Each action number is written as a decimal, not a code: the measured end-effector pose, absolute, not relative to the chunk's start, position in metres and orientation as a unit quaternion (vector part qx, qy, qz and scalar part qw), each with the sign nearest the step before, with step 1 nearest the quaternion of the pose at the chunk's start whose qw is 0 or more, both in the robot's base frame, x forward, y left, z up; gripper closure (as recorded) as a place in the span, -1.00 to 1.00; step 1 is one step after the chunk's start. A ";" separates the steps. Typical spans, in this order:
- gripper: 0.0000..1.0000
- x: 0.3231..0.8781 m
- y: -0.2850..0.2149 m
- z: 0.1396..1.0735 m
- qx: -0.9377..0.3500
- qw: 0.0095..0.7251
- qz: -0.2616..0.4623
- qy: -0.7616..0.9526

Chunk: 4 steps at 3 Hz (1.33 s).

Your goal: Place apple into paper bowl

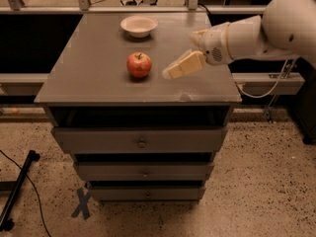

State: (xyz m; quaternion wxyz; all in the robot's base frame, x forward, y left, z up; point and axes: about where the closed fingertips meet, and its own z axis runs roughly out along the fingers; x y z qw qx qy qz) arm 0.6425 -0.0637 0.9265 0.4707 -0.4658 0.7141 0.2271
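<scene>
gripper [169, 73] just right of apple [139, 64], likely lining up to grab; spread wide open. paper bowl [139, 25] behind apple, empty.

A robotics lab is suggested by a grey drawer cabinet [140, 141] on speckled flooring [261, 186] marked with a taped X [81, 203], and by the gripper [169, 73] held over the cabinet's top.

The grey cabinet top [94, 78] carries the apple [139, 64] and, farther back, the paper bowl [139, 25]; the end effector [170, 73] hovers beside the apple.
</scene>
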 end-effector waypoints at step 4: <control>-1.00 0.678 -0.025 0.904 -0.431 0.541 0.237 0.682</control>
